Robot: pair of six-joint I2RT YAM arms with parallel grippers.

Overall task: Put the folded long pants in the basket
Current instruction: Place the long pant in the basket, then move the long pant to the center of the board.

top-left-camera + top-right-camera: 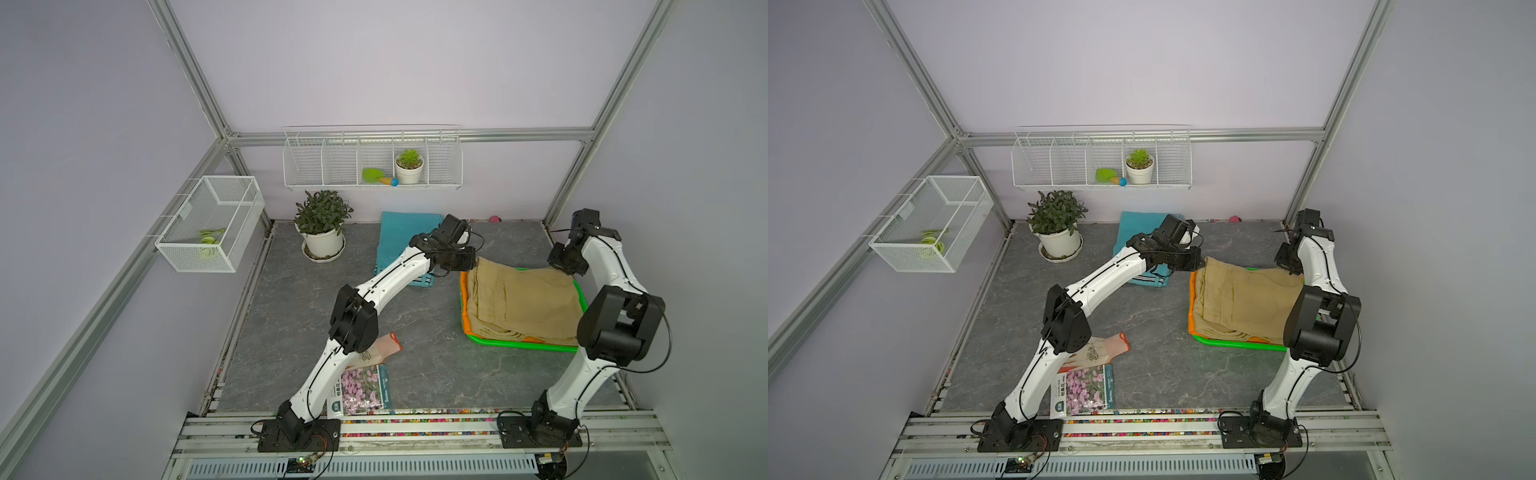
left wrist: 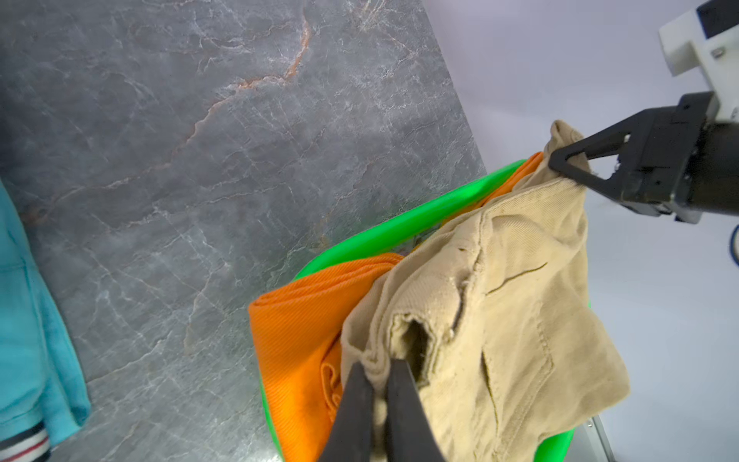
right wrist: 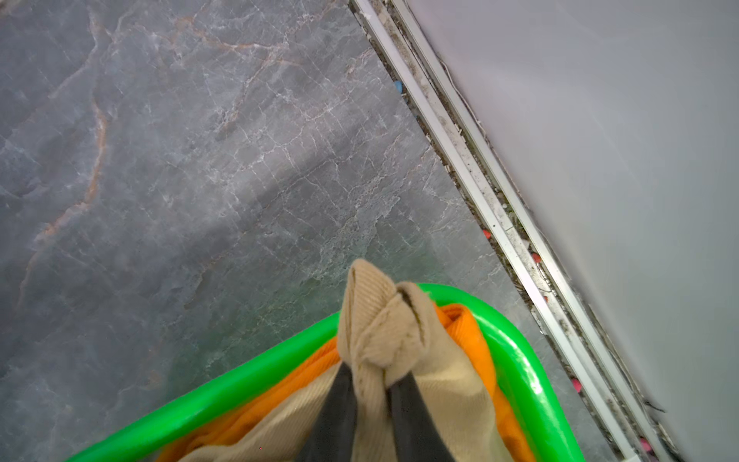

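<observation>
Khaki tan folded pants (image 1: pixel 523 303) are lying across the bright green shallow plastic basket (image 3: pixel 516 360), on top of the plain orange folded pants (image 2: pixel 304 332) already inside. Left hand (image 2: pixel 376 366) is pinching one far corner of the khaki cloth and right hand (image 3: pixel 370 378) is pinching the other, both holding it just above the rim. Reading it as two pairs in, pending release. Turquoise folded pants with striped waistband (image 1: pixel 399 241) are sitting on the grey marble-look tabletop (image 1: pixel 415 332), partly under the left arm, so they're left to do. Not seeing a lilac pair. Orange-fingered work glove (image 1: pixel 388 345), flower-print seed packet (image 1: pixel 361 390) and potted plant in a white pot (image 1: pixel 322 232) are sitting clear of the path. Nothing is blocking.
</observation>
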